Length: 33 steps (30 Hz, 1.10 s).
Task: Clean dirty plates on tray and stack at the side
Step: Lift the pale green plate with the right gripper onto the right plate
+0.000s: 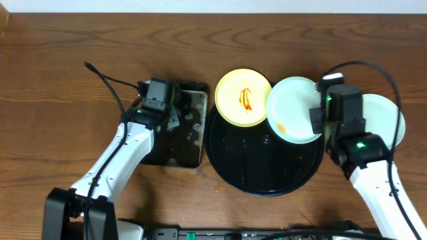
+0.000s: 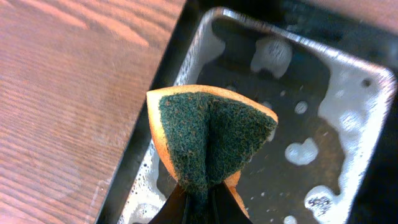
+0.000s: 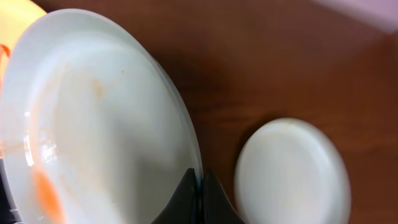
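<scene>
The large round black tray (image 1: 253, 167) sits at centre. A pale yellow plate (image 1: 235, 107) with an orange-red smear rests on its far left rim. My right gripper (image 1: 317, 115) is shut on the right rim of a mint-white plate (image 1: 290, 107) with an orange smear, held tilted over the tray's right side; it fills the right wrist view (image 3: 106, 118) at my fingers (image 3: 199, 186). A second mint-white plate (image 1: 393, 120) lies on the table to the right, also in the right wrist view (image 3: 292, 171). My left gripper (image 1: 170, 110) is shut on a folded green-and-yellow sponge (image 2: 208, 140).
A rectangular black pan (image 1: 187, 143) with soapy water and foam lies left of the tray, under my left gripper; it shows in the left wrist view (image 2: 311, 124). Black cables loop above the wooden table (image 1: 53, 100) from each gripper back along its arm.
</scene>
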{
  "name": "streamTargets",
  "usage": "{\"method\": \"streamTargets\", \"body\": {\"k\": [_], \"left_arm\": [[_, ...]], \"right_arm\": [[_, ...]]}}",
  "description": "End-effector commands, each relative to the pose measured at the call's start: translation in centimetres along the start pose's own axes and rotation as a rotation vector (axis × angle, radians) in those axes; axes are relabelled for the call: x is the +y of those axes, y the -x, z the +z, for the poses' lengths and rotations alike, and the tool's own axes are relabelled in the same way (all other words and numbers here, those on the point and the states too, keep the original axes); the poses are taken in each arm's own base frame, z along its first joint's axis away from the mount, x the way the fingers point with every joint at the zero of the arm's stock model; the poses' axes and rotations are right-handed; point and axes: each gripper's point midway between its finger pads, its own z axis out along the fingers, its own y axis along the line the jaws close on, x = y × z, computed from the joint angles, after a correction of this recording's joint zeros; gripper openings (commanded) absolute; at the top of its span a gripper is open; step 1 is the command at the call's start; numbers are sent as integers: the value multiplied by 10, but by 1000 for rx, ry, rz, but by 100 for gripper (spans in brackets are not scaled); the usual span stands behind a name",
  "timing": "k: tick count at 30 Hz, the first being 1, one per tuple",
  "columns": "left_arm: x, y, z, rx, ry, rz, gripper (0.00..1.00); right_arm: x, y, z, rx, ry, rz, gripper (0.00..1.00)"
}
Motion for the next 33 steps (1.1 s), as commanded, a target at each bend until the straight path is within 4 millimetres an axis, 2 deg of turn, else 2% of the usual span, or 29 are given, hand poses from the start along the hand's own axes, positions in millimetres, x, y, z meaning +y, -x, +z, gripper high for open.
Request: {"method": "streamTargets", "body": {"k": [1, 8, 10, 13, 18, 24, 28, 33], "left_arm": [[2, -8, 7, 27, 12, 3, 8], [2, -8, 8, 28, 12, 4, 8], [2, -8, 8, 28, 13, 4, 8], [2, -8, 8, 28, 13, 4, 8], [2, -8, 8, 28, 13, 4, 8], [2, -8, 8, 28, 12, 4, 8], [2, -9, 8, 30, 9, 5, 8], [-19, -10, 9, 39, -106, 93, 8]], "right_arm": [[-9, 21, -16, -52, -137, -202, 1], [19, 36, -38, -98, -225, -471, 1], [20, 41, -46, -110, -280, -520, 1], [13, 53, -58, -140, -385, -512, 1], [14, 69, -65, -204, -408, -481, 1], [14, 72, -65, -221, -406, -445, 1], [1, 66, -57, -207, -410, -287, 1], [-39, 48, -39, -157, -434, -20, 1]]}}
